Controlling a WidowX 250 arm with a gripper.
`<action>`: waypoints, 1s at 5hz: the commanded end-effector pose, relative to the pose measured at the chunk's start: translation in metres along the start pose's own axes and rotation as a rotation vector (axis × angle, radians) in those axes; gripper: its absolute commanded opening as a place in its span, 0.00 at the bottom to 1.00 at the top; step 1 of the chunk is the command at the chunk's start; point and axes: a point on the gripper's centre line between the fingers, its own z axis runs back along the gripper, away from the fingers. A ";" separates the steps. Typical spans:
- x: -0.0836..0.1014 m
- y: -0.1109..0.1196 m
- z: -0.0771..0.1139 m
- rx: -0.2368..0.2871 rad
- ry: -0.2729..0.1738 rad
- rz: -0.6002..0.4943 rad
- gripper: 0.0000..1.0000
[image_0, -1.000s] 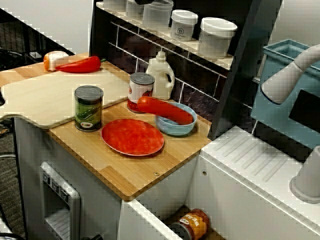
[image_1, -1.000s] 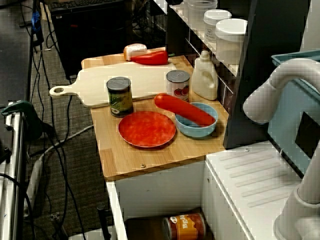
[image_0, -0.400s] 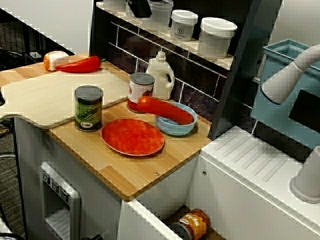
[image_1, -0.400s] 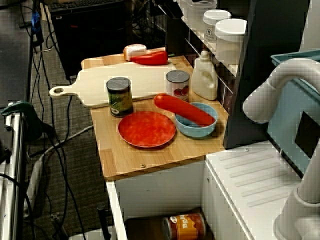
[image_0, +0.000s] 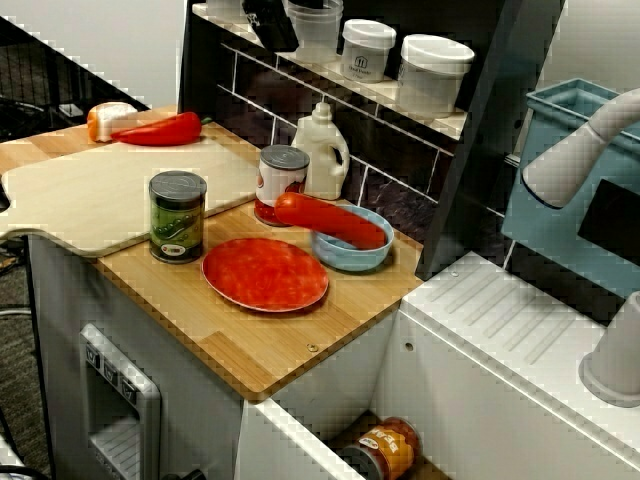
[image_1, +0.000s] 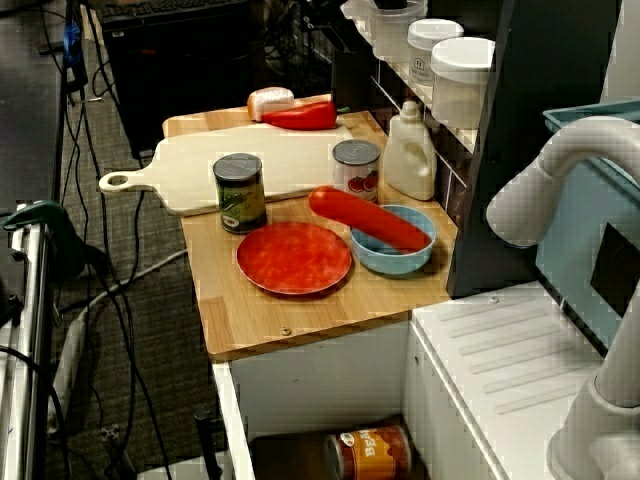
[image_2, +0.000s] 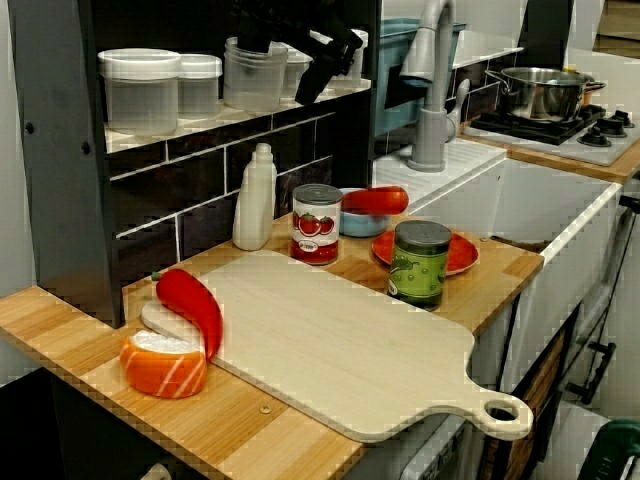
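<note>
Approach phase: gripper (image_0: 272, 25) is hovering just beside clear tub (image_0: 320, 32) on far shelf (image_0: 392, 96); jaws are open; any grasp needs alignment first.

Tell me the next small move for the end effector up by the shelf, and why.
Probably ease the end effector a little lower toward the clear tub on the shelf. It hangs close beside that tub, apparently holding nothing, and it is open, so a short, slow approach seems safest.

Black end effector (image_0: 270, 24), clear container (image_0: 318, 32), red plate (image_0: 265, 273)
</note>
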 end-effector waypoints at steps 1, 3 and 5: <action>0.004 0.005 0.019 0.077 -0.002 0.004 0.00; -0.007 0.004 0.023 0.018 -0.006 0.031 0.00; -0.023 0.000 0.030 -0.004 0.013 0.063 0.00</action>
